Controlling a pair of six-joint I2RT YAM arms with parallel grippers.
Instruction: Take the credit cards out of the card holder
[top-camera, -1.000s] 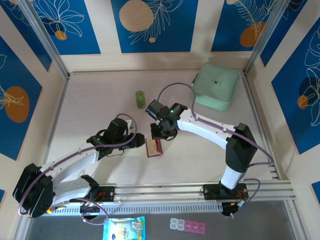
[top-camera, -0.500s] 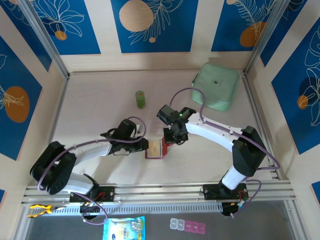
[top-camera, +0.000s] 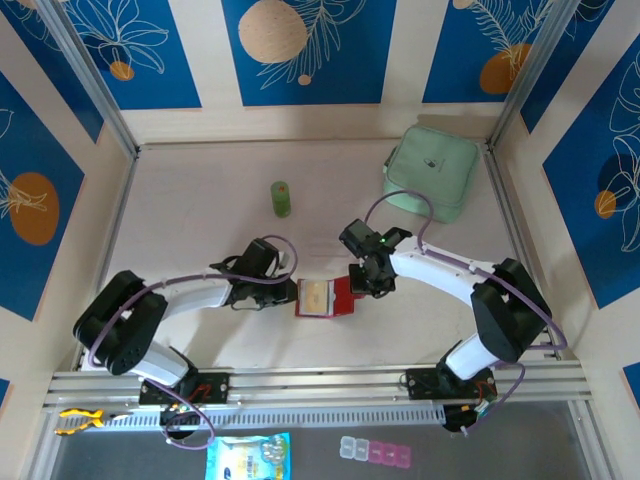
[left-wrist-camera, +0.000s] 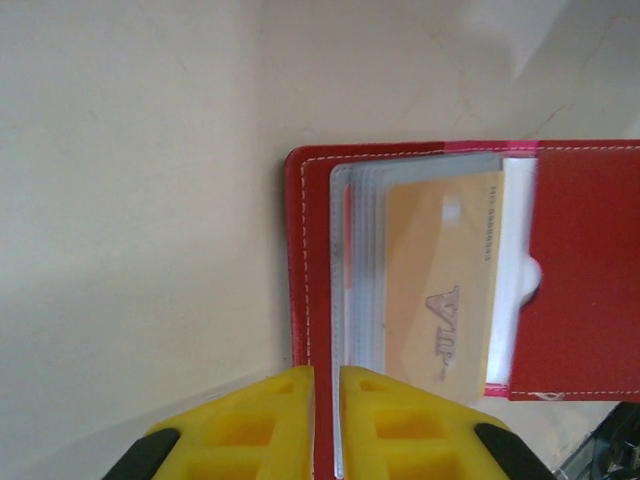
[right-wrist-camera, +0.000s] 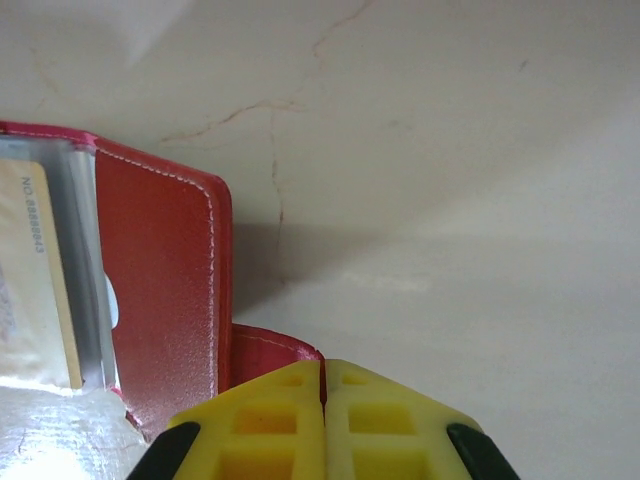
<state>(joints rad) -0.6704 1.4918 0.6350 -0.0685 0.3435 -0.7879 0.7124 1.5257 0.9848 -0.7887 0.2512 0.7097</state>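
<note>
Spread flat mid-table since a second ago, the card holder (top-camera: 326, 299) is pinched at its left edge by the left gripper (left-wrist-camera: 325, 375), at its right flap by the right gripper (right-wrist-camera: 323, 368), so pockets are exposed. Orange credit card (left-wrist-camera: 440, 290) inside; mint pouch (top-camera: 430, 175) beyond.

Pale desk (top-camera: 180, 220) carries: open red card holder (top-camera: 342, 300) at 6 o'clock, green cylinder (top-camera: 281, 198) at 11, mint-green pouch (top-camera: 432, 172) at 2.

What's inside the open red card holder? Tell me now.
One orange-yellow card lies in the card holder, in its front clear pocket, print showing. More clear sleeves stack beside it; whether they hold other cards is hidden.
</note>
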